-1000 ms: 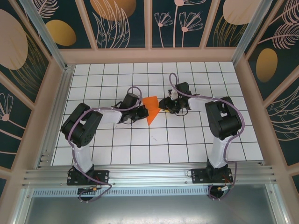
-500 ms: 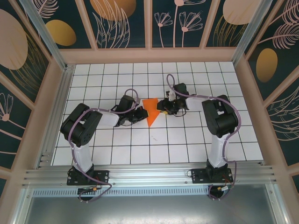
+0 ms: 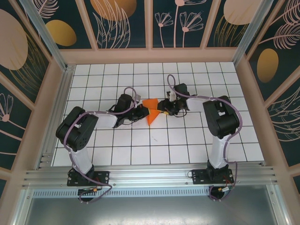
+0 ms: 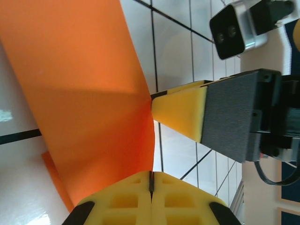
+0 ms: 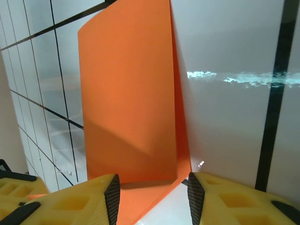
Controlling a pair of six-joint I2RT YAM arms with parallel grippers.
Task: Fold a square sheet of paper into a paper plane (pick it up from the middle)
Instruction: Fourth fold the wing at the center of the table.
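Orange sheet of paper (image 3: 151,112), folded to a wedge tapering toward the near edge, is lying mid-table on the white grid tiles (image 3: 168,145) between the two grippers, one flap rising off the surface. Left gripper (image 4: 151,178): yellow jaws are pressing fully together, pinching the sheet's edge, while the left arm (image 3: 101,117) is reaching low and rightward, elbow bent. Right gripper (image 5: 152,187): jaws are standing partly apart and clamping nothing, the sheet's edge sitting in their gap and one yellow fingertip (image 4: 180,108) touching the paper, while the right arm (image 3: 220,117) is folding back leftward, wrist low.
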